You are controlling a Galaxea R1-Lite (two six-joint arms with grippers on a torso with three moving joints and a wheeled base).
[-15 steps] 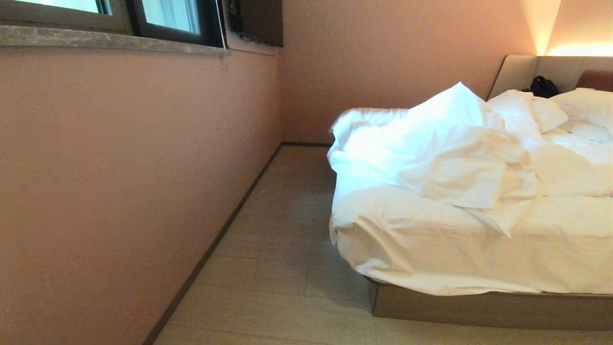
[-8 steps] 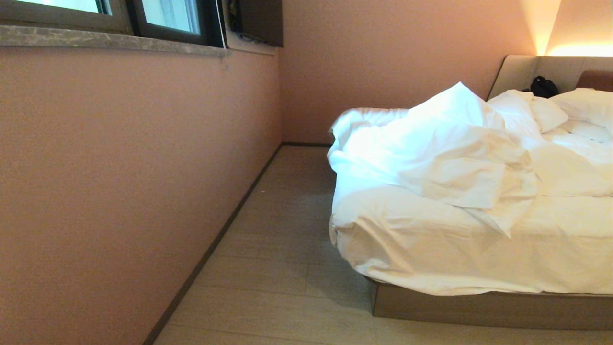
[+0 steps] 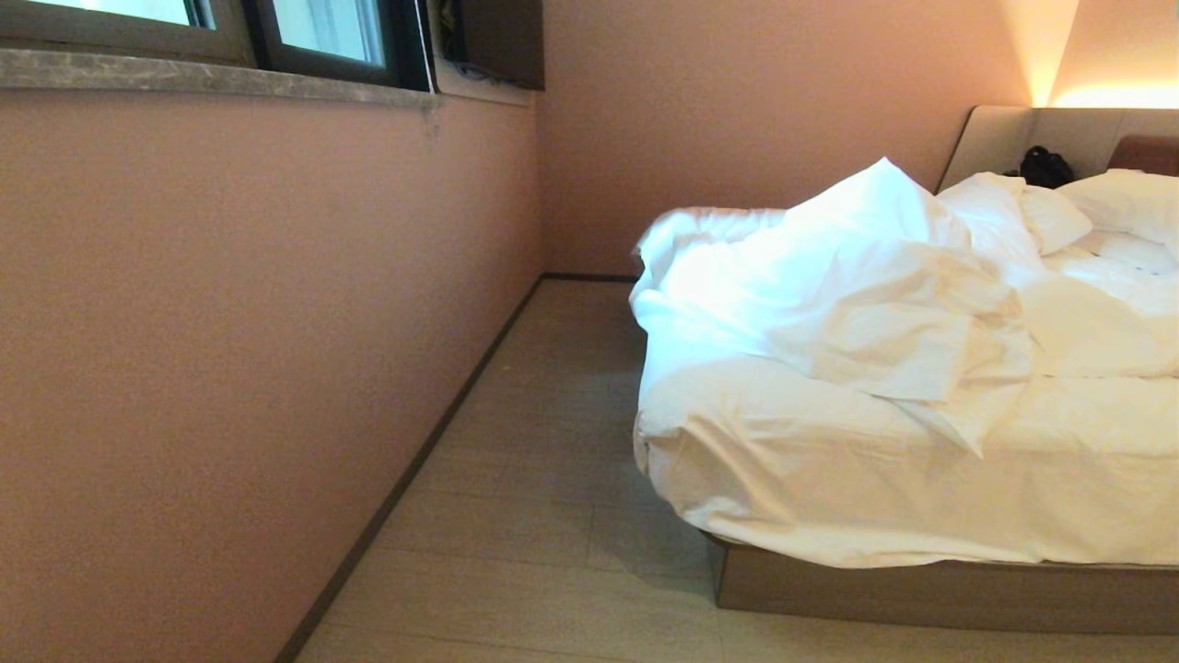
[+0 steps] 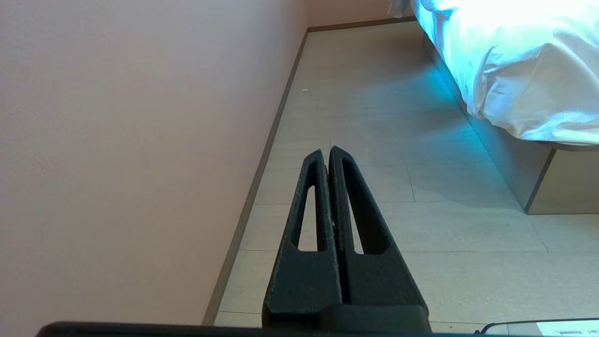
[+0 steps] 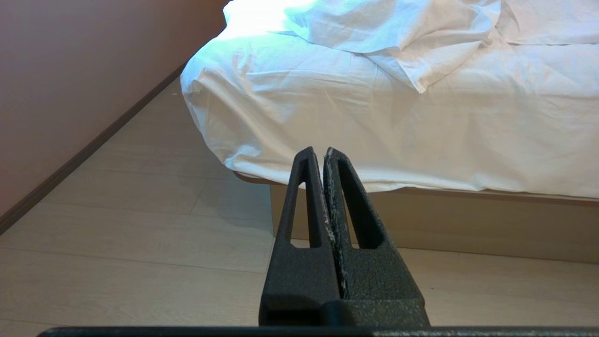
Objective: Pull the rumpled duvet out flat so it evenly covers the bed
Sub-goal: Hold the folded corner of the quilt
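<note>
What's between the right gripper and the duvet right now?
In the right wrist view, only bare floor, the bed's wooden base and the sheet-covered front of the mattress lie between the shut right gripper and the duvet.

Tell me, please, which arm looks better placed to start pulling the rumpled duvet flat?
Probably the right. The right gripper, shut and empty, faces the bed with the bunched duvet just beyond; the left gripper, also shut, points along the floor beside the wall.

The bed (image 3: 921, 589) ran off the right edge of the head view, cutting off the duvet (image 3: 875, 295), pillows (image 3: 1119, 198) and headboard (image 3: 1147, 152).
</note>
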